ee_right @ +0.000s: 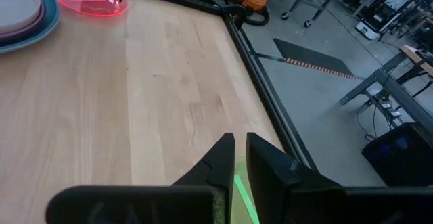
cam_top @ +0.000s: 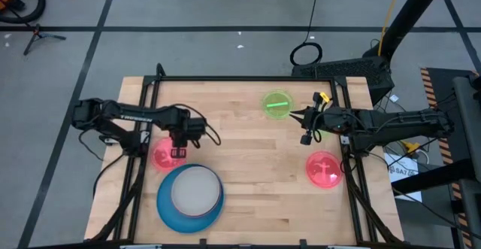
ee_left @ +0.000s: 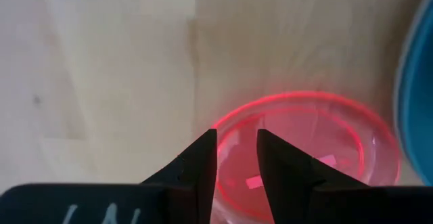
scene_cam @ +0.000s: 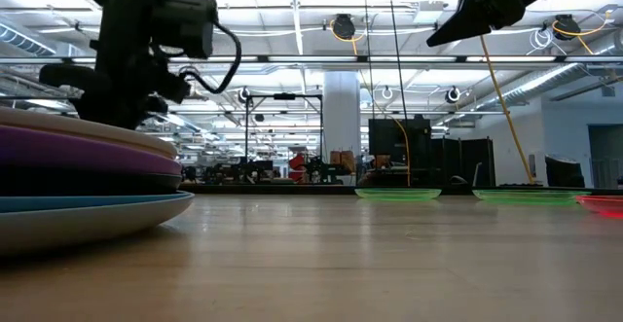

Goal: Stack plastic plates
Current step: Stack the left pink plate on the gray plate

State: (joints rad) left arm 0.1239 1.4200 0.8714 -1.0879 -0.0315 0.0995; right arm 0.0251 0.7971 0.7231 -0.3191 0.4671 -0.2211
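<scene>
1. High view: the stack of plates point(cam_top: 189, 198) sits on the table point(cam_top: 248, 151) at its near left, blue plate point(cam_top: 169, 208) lowest and a whitish plate point(cam_top: 195, 189) on top. The left hand point(cam_top: 177, 153) hangs over a pink plate point(cam_top: 167, 156) just beside the stack, likely to lift it on. Well away from the stack, the right hand point(cam_top: 304, 116) hovers beside the green plate point(cam_top: 277, 104); a second pink plate point(cam_top: 324, 168) lies by the table's right edge. Bare wood between gives free room.
2. Low view: the stack shows a purple plate point(scene_cam: 88, 152) above the blue one.
3. Left wrist view: the fingers point(ee_left: 196, 166) stand narrowly apart astride the pink rim, gripping nothing I can confirm.
4. Right wrist view: the fingers point(ee_right: 220, 160) are nearly closed and empty, near the table's frame edge point(ee_right: 260, 82).
</scene>
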